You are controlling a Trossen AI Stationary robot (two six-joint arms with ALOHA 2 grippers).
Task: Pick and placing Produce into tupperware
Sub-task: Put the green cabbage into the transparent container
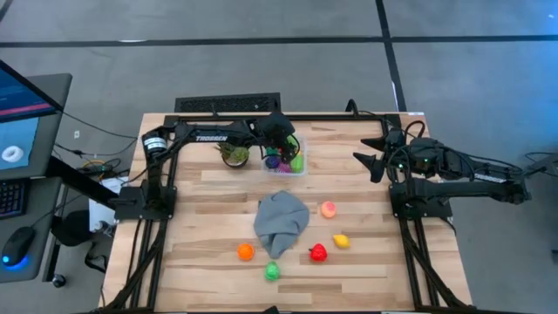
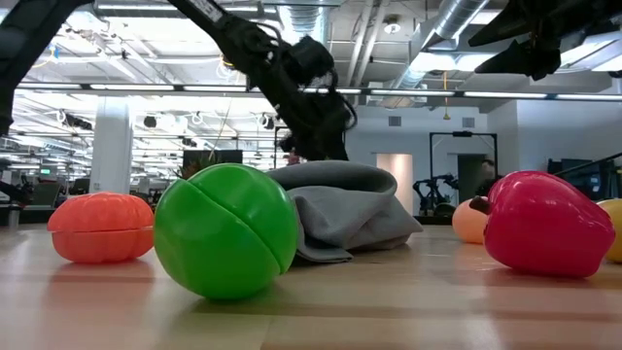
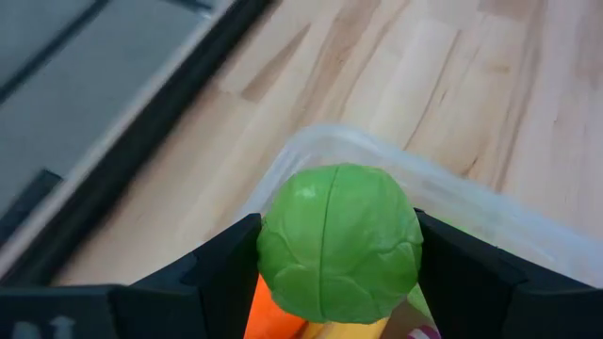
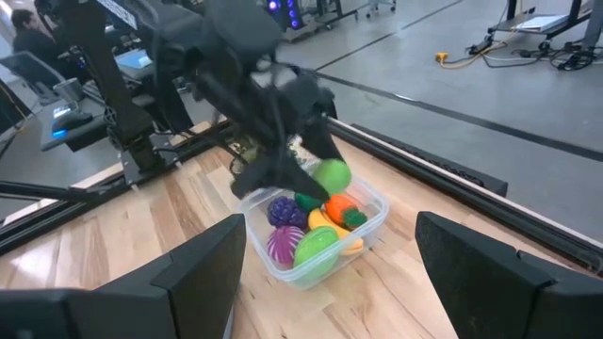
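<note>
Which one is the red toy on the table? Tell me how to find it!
Find the grey cloth in the middle of the wooden table. Near its front corner, toward the right arm's side, sits the red toy, beside a yellow one. It's the only red piece there.

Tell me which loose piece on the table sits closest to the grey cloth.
The green piece, just beside the grey cloth; the orange, peach-coloured, red and yellow ones lie farther off.

Wooden table (image 1: 366,174) carries: clear tupperware (image 1: 288,163), potted plant (image 1: 234,154), grey cloth (image 1: 281,221), and five loose produce pieces (image 1: 319,253).
</note>
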